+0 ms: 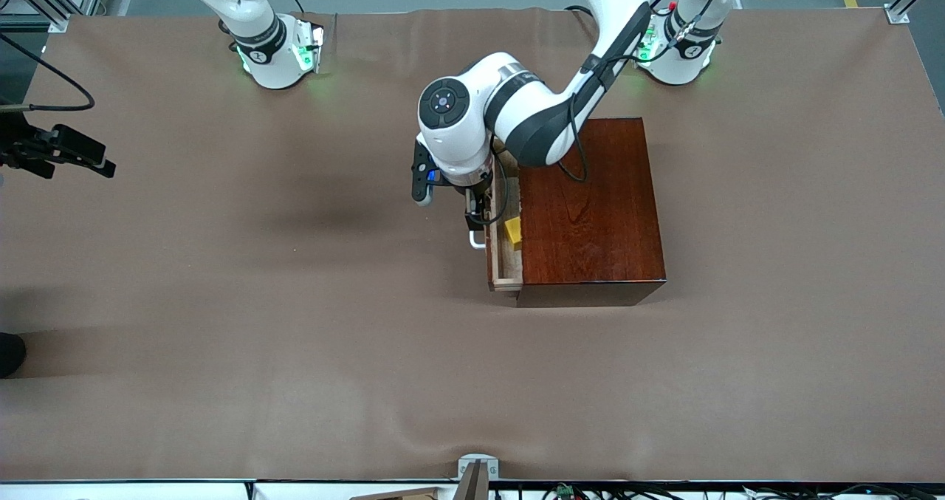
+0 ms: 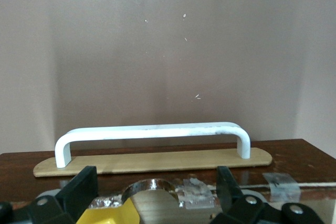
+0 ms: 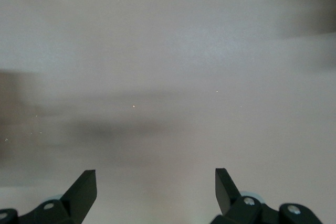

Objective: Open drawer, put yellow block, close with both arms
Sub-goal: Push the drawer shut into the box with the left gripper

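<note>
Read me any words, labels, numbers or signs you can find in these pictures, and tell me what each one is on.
No text can be read in any view.
Base bands: each arm's base carries a small dark mark on the white shell, just below the black band, too small to read.
Drawer, white handle, yellow block and mahogany box: plain, no lettering.
Left gripper and right gripper: no markings visible.

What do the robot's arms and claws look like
Both arms are glossy white with black joint bands; the left arm carries a black cable, a round dark cap and a blue-lit wrist. Bases glow green. The left claw and right claw have black wedge-shaped fingers with silver screws.
</note>
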`<control>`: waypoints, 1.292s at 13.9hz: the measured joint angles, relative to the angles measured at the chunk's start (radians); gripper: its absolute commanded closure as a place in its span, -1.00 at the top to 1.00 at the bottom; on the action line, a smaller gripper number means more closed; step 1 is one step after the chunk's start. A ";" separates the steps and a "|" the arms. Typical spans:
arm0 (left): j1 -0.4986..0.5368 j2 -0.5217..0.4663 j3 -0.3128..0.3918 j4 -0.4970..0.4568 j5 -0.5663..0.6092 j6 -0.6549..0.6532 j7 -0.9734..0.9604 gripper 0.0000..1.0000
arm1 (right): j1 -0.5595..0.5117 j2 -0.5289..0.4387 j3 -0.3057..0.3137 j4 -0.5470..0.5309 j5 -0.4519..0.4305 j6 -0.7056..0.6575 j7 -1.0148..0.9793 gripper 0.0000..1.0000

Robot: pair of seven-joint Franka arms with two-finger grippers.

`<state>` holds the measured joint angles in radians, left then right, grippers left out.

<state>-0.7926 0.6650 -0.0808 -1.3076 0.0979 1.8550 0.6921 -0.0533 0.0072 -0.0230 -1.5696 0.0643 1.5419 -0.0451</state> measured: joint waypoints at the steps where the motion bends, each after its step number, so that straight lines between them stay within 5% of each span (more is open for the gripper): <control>1: 0.001 0.004 0.000 0.000 0.000 0.009 -0.008 1.00 | 0.000 0.000 0.000 0.000 0.000 0.000 0.000 1.00; 10: 0.011 0.013 0.001 -0.002 -0.001 0.032 -0.003 1.00 | 0.000 0.000 0.000 0.001 0.000 0.000 0.000 1.00; 18: 0.018 0.013 0.005 -0.002 0.075 -0.119 0.027 1.00 | 0.000 0.000 0.000 0.001 0.000 0.000 0.000 1.00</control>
<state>-0.7748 0.6775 -0.0755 -1.3092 0.1726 1.7359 0.7189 -0.0534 0.0069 -0.0234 -1.5684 0.0643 1.5419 -0.0451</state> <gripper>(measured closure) 0.000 0.000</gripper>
